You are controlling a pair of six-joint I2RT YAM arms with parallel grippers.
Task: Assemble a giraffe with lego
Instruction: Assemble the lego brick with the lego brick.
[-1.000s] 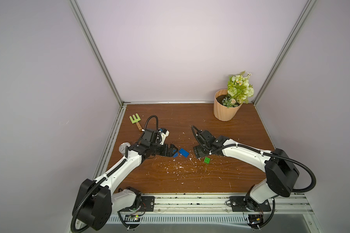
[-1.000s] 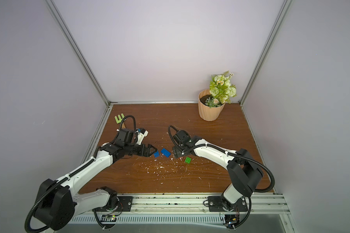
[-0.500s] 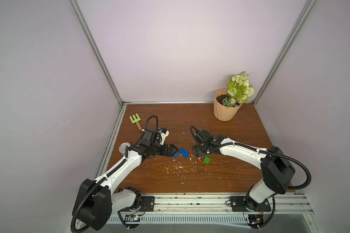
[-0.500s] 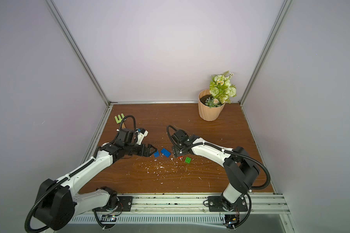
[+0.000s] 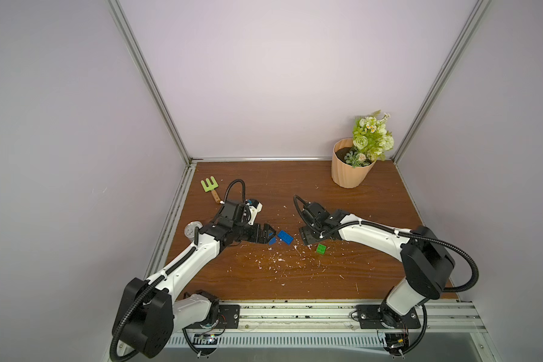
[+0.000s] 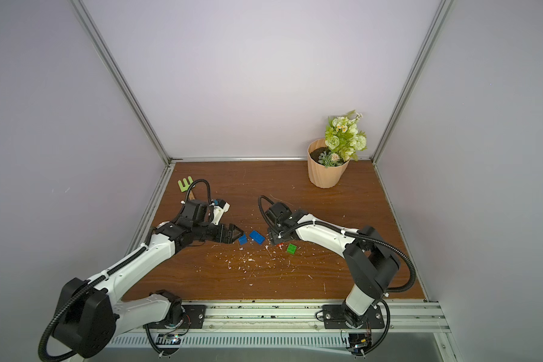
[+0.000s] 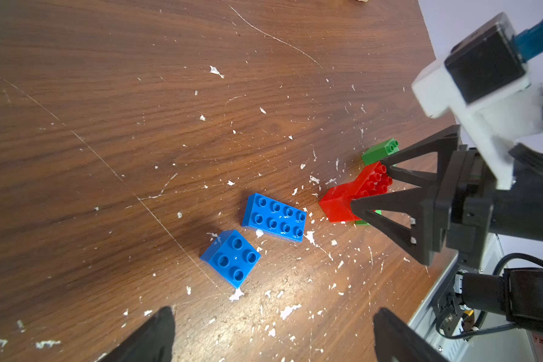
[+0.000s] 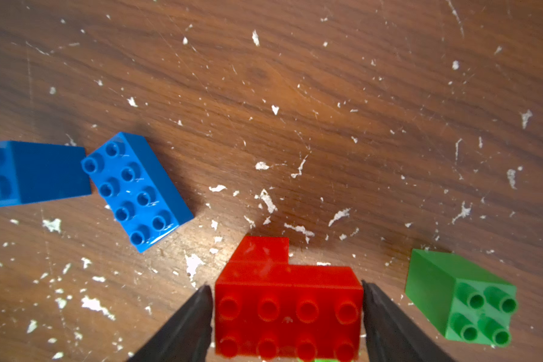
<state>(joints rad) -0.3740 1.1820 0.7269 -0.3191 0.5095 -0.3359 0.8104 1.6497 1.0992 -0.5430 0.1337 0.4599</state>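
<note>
Pale lilac walls (image 5: 264, 78) and aluminium posts (image 5: 151, 84) close a brown wooden table (image 5: 295, 282) on three sides; the near edge ends at a metal rail (image 5: 295, 313). Between the rail and the blue oblong brick (image 5: 285, 237) the wood is free except for white flakes (image 5: 273, 260), and behind this brick bare room reaches the back wall. Far behind it, to the right, a ribbed peach flower pot (image 5: 350, 172) holds dark soil and green-white flowers (image 5: 372, 138). Just left of the brick lies a blue square brick (image 7: 232, 258); the left gripper (image 7: 273, 310) hovers beyond that one, its jaws wide apart with nothing between. Right of the brick, the right gripper (image 8: 286, 285) presses both short ends of a red oblong brick (image 8: 289, 313), the body of the half-built giraffe (image 7: 339, 203). Under it sit a red square brick (image 8: 259, 250) and a green piece, mostly hidden. A green square brick (image 5: 320, 249) lies further right. Far behind-left is a green toy rake (image 5: 210, 185), its handle end lost behind a cable.
</note>
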